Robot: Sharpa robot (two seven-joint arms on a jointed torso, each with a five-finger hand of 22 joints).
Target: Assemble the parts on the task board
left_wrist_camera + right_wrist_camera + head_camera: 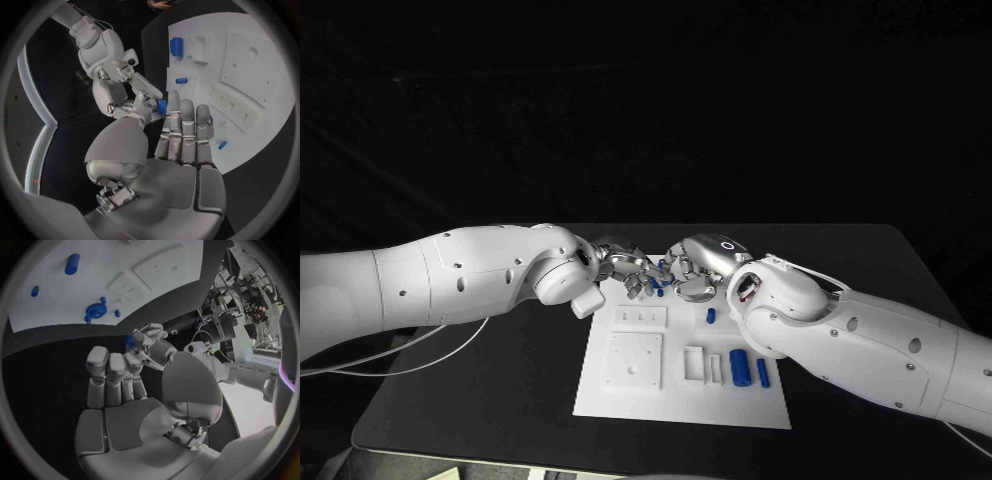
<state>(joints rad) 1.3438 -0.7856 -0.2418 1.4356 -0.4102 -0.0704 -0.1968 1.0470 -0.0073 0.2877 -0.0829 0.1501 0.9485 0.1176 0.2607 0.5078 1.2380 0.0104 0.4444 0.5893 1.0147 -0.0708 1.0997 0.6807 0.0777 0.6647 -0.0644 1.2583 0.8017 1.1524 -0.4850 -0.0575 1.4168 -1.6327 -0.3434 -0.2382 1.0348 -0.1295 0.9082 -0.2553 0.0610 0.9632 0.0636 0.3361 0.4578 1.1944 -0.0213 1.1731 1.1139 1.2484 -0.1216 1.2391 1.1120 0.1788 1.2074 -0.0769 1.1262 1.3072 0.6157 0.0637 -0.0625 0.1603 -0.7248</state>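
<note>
My left hand [620, 262] reaches in over the far part of the board [625, 395], fingers long and nearly straight, and its fingertips [172, 100] meet those of my right hand [692, 270] on a small blue part [162, 106]. From my wrists, both hands pinch that part at once: my left thumb and fingers close on one side, my right on the other. It sits in the air above the far part of the board. To the right, on the board, a short blue peg [711, 315] lies near my right arm, and nearer me a wide blue cylinder [738, 363] lies just beside a slimmer blue pin [763, 372].
</note>
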